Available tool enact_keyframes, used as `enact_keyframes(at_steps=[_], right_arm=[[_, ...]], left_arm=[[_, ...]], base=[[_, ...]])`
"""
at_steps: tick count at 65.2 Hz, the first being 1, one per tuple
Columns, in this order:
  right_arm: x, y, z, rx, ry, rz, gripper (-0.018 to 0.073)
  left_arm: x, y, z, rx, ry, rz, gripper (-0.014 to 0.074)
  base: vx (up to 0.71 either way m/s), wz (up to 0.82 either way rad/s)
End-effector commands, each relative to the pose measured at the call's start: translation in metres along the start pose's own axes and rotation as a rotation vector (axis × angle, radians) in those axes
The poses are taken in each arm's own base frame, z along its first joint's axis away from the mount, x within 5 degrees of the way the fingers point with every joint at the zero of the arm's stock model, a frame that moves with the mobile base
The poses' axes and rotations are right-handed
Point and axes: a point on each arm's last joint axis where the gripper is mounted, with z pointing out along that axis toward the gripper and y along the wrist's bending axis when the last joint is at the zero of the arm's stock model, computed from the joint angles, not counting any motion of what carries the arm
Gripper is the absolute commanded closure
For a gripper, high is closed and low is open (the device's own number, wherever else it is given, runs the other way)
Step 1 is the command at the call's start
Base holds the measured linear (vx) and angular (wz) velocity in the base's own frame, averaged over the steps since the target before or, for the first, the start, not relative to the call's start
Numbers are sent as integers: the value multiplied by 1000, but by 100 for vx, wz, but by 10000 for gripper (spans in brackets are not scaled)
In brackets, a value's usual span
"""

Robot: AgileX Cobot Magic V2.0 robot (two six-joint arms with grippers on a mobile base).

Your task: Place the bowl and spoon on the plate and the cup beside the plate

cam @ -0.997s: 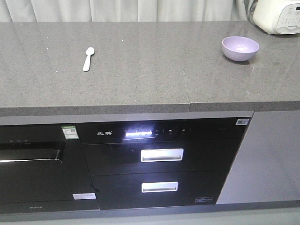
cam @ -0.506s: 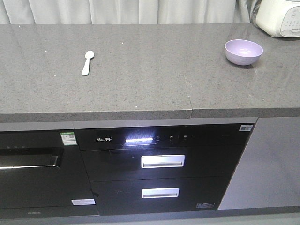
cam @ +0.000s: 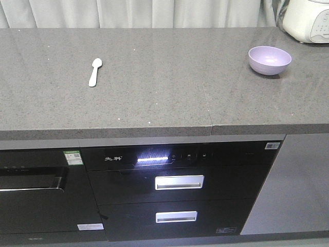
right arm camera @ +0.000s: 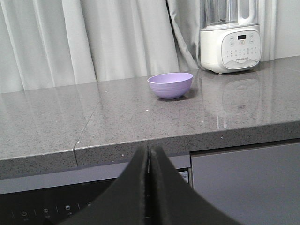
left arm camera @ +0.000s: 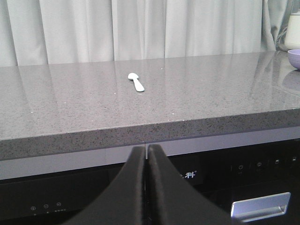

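Note:
A small pale spoon [cam: 94, 71] lies on the grey counter at the left, also in the left wrist view as the spoon [left arm camera: 136, 82]. The lavender bowl [cam: 269, 60] stands upright at the counter's right, empty; the right wrist view has the bowl [right arm camera: 170, 85] ahead. My left gripper [left arm camera: 146, 149] is shut with nothing held, low in front of the counter edge, well short of the spoon. My right gripper [right arm camera: 149, 150] is likewise shut and empty, in front of the counter edge, short of the bowl. The plate and cup are out of view.
A white kitchen appliance [right arm camera: 229, 40] stands at the counter's far right behind the bowl. White curtains hang behind the counter [cam: 154, 98]. Below the counter are black built-in appliances with drawer handles [cam: 179, 182] and a grey panel [cam: 303, 180] at the right.
The front view has shifted: counter, spoon and bowl sit slightly lower and the bowl further right in the frame. Nothing on the counter has itself moved.

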Motion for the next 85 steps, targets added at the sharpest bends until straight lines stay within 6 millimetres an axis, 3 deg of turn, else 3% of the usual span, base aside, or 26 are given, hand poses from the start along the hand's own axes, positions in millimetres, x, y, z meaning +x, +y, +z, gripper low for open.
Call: enact_keyframes(at_steps=[1,85], right_arm=[[-2,1,-1,-11,-70,-12,564],[-2,1,-1,-11,-70,-12,564]], left_arm=[[1,2,0,-20,-63,-11,603],[1,2,0,-20,-63,-11,603]], base=[[3,0],[3,1]])
